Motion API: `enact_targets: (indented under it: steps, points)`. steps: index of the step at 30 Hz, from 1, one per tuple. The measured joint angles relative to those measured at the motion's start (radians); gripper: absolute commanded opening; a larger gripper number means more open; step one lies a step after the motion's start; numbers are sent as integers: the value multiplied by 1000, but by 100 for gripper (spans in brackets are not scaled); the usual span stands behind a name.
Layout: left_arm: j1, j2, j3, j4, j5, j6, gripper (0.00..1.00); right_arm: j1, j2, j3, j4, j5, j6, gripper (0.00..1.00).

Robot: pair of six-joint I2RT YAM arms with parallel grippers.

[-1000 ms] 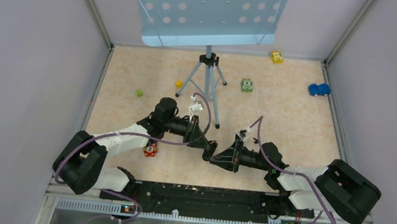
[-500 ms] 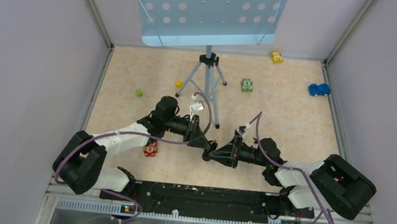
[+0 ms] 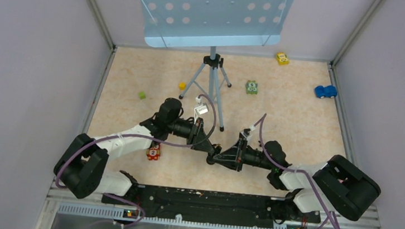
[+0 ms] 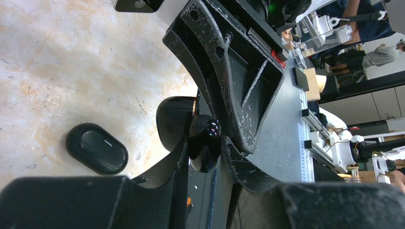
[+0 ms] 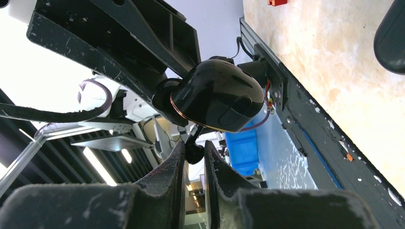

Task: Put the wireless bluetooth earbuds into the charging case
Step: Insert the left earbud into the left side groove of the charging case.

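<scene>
Charging case (image 5: 217, 95), glossy black with a thin gold seam, is held up off the table (image 3: 299, 129) near the front centre, clamped in the left fingers (image 4: 165, 167), which are parted only as wide as the case. Likely held in the air so the other arm can reach its opening; cannot tell if the lid is up. Right fingers (image 5: 167, 169) are nearly closed, pinching a small dark nub, likely an earbud (image 5: 194, 153), just beside the case and tip to tip with the left fingers. Reads as lining up for insertion, earbud not seated yet.

A matte black oval piece (image 4: 97, 148) with a pale dash lies flat on the table just beside the case; possibly the second earbud, cannot tell.

Table is pale, mottled beige stone-look. Red numbered block (image 3: 153, 153) sits by the left arm. Further back are a green cube (image 3: 142, 94), a yellow cube (image 3: 182, 85), a green block (image 3: 251, 87), a yellow toy (image 3: 282, 58) and a blue toy car (image 3: 326, 91). A tripod (image 3: 212, 82) holds a light-blue perforated panel (image 3: 210, 14). Plain grey walls (image 3: 24, 75) enclose three sides.
</scene>
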Motion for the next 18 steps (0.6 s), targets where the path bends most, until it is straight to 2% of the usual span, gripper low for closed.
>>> enact_targets:
  steps: [18]
  points:
    - [0, 0, 0, -14, 0, 0, 0, -37, -34, -3, -43, -14, -37, 0]
